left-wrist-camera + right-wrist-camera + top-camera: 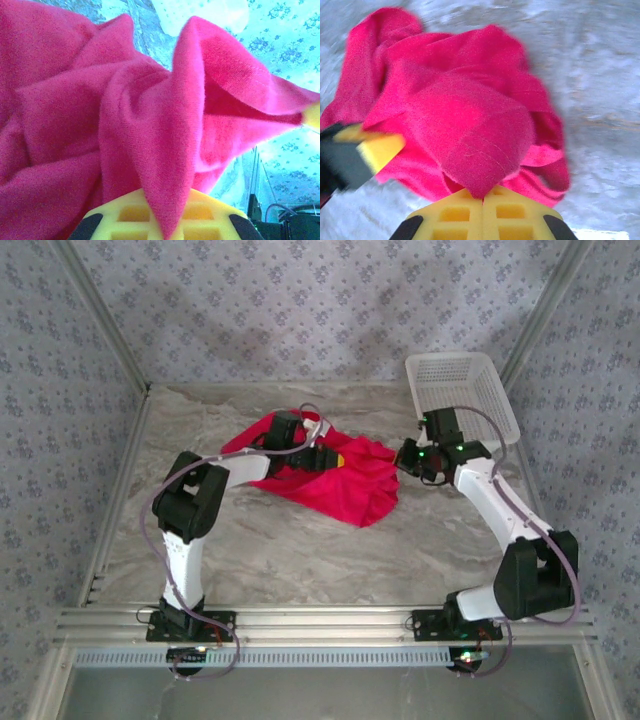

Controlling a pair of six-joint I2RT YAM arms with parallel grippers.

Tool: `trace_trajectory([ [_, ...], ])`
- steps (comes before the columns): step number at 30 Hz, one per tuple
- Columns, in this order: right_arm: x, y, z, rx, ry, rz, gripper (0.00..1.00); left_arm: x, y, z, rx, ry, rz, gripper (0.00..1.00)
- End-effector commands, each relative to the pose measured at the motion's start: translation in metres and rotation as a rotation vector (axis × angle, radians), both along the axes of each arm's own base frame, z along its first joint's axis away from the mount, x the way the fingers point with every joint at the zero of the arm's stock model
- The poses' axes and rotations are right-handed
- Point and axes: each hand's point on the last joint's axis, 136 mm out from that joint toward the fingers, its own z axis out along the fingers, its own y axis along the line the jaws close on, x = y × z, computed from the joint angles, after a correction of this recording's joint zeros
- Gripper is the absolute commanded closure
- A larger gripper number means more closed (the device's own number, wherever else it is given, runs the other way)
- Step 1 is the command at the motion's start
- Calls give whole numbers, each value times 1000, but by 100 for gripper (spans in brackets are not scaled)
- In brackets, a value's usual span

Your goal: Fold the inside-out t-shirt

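Top external view, reading from the left: a slanted frame post (100, 315) and the patterned wall (50, 440) close off that side of the marble-look table (300, 560). My left arm (190, 505) folds up from its base and reaches inward, so its elbow stands over the left part of the table. The left gripper (338, 456) sits on the middle of the red t-shirt (345, 490), which lies crumpled in a heap at the centre of the table, a little toward the far side. On the left wrist view the yellow fingers (210, 217) are closed on a raised fold of the shirt, and cloth covers most of what I can see ahead.

The right gripper (405, 458) is at the heap's right edge. The right wrist view shows its yellow fingers (530, 212) pressed together with a corner of red fabric pinched between them, and the left gripper's yellow pad is close by at the left.

Just beyond the right gripper a white mesh basket (455, 385) stands in the far right corner, near the wrist, with the right frame post (545, 315) beside it. Bare table lies open in front of the shirt as far as the near rail (320, 625).
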Motion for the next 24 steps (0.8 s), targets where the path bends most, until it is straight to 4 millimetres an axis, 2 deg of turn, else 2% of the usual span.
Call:
trace_trajectory([
  [1,21,-24,-17,24,10,-93,100,-8,-9,19,-27,-39,-30,95],
  [4,25,-31,-25,7,33,-112,100,-7,0,24,34,-74,14,74],
  [5,25,-31,-22,9,30,-112,100,-5,11,24,94,-100,55,65],
  [7,23,-34,-9,-15,-5,-93,100,0,40,26,243,-173,145,58],
  [8,21,-37,2,-29,-34,-97,100,2,61,26,328,-208,198,53],
  [10,17,-44,22,-40,-74,-109,100,8,104,26,468,-254,316,49],
  [12,16,-52,42,-36,-125,-130,100,12,150,21,557,-211,448,46],
  [15,16,-57,60,-34,-172,-148,100,12,218,1,636,-57,650,46],
  [17,16,-58,64,-31,-180,-149,100,9,252,-13,639,11,755,46],
  [21,16,-52,61,-7,-169,-126,100,13,291,-32,572,104,885,45],
  [24,16,-49,64,0,-174,-115,100,23,300,-41,511,131,912,44],
])
